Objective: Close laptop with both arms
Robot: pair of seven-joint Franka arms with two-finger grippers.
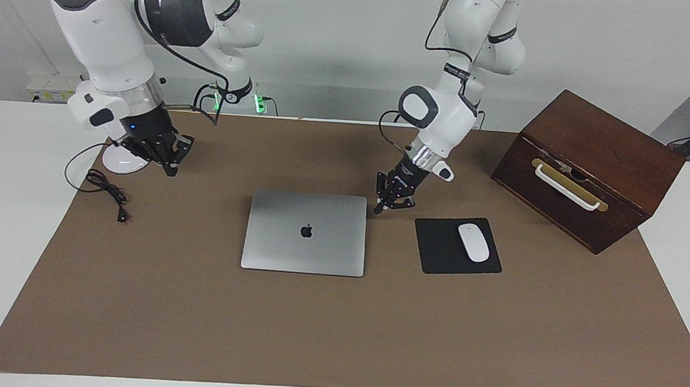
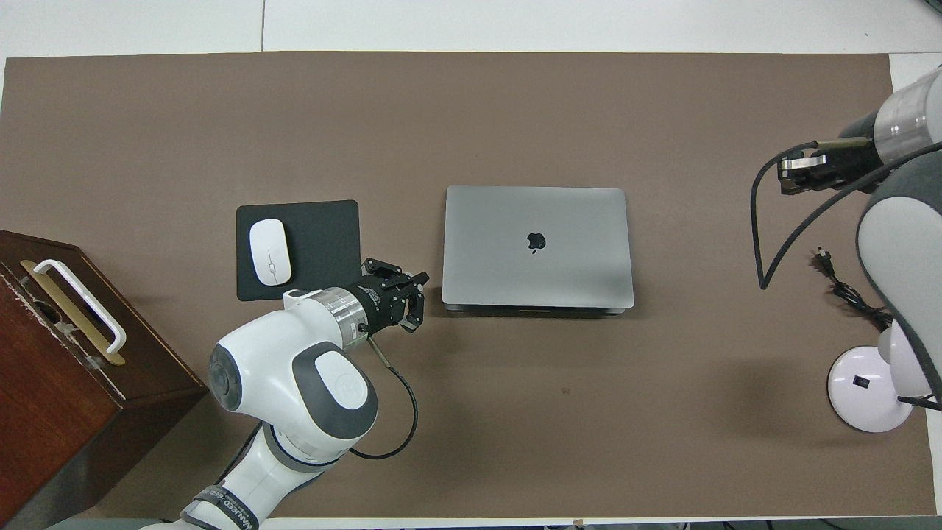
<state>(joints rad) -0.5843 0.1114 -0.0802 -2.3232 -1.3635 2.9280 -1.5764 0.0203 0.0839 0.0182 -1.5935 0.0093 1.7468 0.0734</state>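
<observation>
The silver-grey laptop [image 1: 304, 232] lies flat in the middle of the brown mat with its lid down and the dark apple logo on top; it also shows in the overhead view [image 2: 537, 243]. My left gripper [image 1: 391, 206] is open and empty. It hangs low just beside the laptop's corner that is nearer to the robots, on the left arm's side, apart from the laptop; it also shows in the overhead view [image 2: 418, 302]. My right gripper [image 1: 172, 160] is off the laptop, over the mat's edge at the right arm's end [image 2: 787, 175].
A black mouse pad [image 1: 438, 251] with a white mouse [image 1: 474, 242] lies beside the laptop toward the left arm's end. A brown wooden box [image 1: 589, 168] with a white handle stands at that end. A white round base [image 1: 122, 161] and a black cable [image 1: 108, 192] lie at the right arm's end.
</observation>
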